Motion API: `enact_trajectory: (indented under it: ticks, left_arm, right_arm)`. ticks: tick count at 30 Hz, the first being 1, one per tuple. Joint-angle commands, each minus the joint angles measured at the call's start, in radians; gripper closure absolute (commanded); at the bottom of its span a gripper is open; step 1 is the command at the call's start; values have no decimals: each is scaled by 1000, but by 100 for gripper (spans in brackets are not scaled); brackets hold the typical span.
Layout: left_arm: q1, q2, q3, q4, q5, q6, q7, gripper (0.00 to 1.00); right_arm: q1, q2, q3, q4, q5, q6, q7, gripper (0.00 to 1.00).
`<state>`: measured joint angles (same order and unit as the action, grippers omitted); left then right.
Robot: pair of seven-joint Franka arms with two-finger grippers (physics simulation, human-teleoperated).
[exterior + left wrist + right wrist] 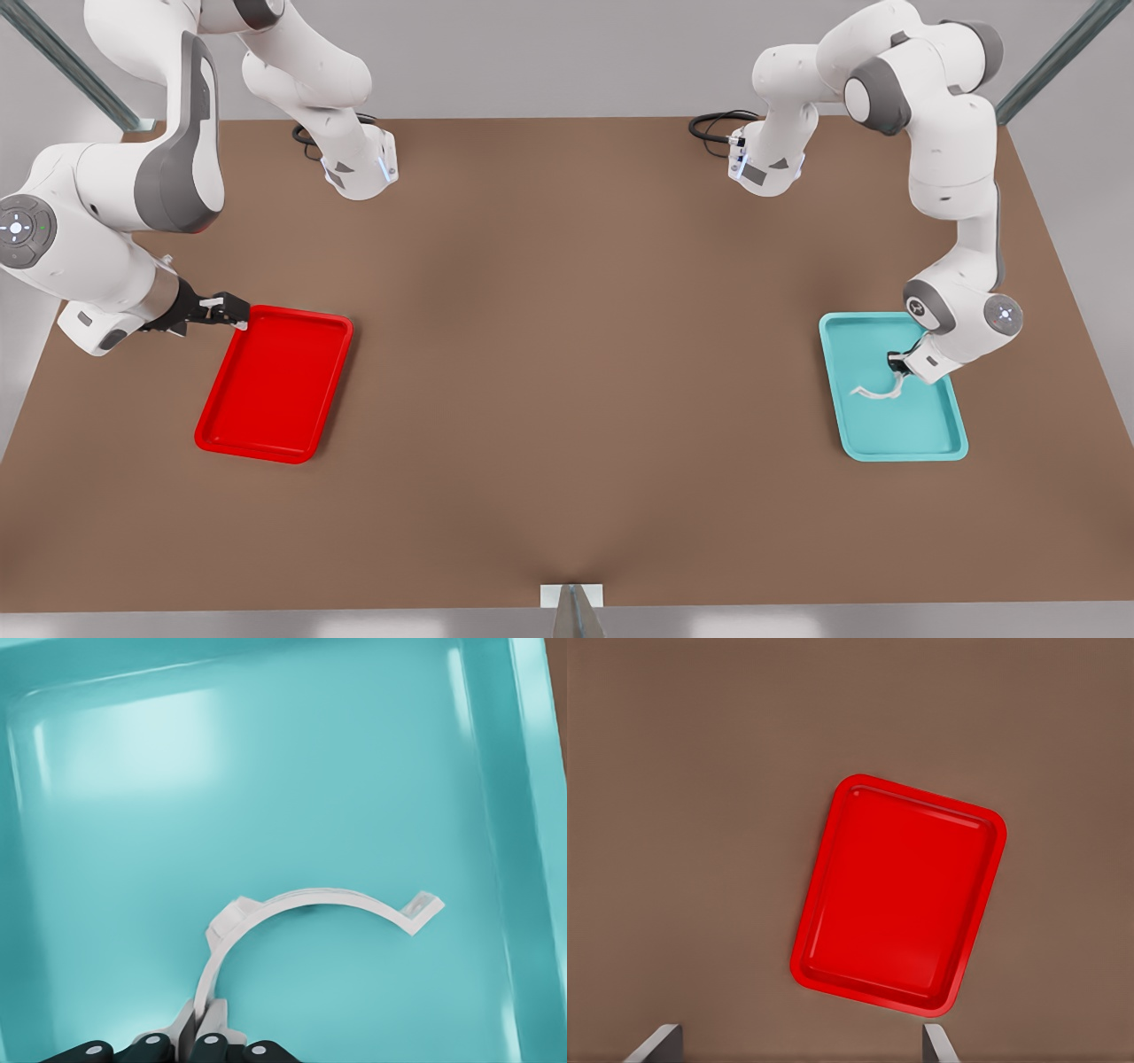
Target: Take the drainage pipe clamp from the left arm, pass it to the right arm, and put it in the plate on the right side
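Partly hidden: drainage pipe clamp (310, 904) end between fingers (213, 1019).

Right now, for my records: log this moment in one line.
left pincer: shut on clamp in teal tray | right pincer: open, waits by red plate

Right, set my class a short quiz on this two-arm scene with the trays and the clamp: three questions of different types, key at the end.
1. True or false: the drainage pipe clamp is in the red plate.
2. Multiple choice: the left tool is A) open above the bare table, B) shut on one end of the clamp, C) shut on a cup.
3. Fill in: the right tool, fingers apart, waits by a corner of the ___ plate.
Key: 1 false, it is at the teal tray; 2 B; 3 red.
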<state>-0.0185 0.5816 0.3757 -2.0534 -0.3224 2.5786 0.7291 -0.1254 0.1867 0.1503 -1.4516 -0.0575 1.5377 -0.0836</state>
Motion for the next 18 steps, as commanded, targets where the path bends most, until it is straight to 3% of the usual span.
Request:
enact_trajectory:
  ticks: [1, 6, 9, 12, 15, 18]
  left_arm:
    - [0, 4, -1, 2, -23, 0, 70, 75]
    - [-6, -6, -1, 45, -24, -32, 41, 79]
    - [-20, 4, -21, 251, -37, -259, -42, 79]
    - [-84, 4, -90, 360, -33, -383, -256, 79]
    - [-328, -2, -103, 380, -53, -443, -634, 79]
    - [-402, -3, -190, 484, -125, -506, -760, 79]
  right_arm:
    - [-3, -1, 2, 0, 1, -1, -5, 0]
    - [-2, -1, 2, -1, 1, -1, -4, 0]
    - [0, -1, 3, 0, 1, -2, -4, 0]
    - [10, -1, 20, 4, 1, -2, 1, 0]
    - [7, 46, 133, 31, 1, 16, 1, 0]
    - [1, 92, 230, 34, 1, 97, 11, 0]
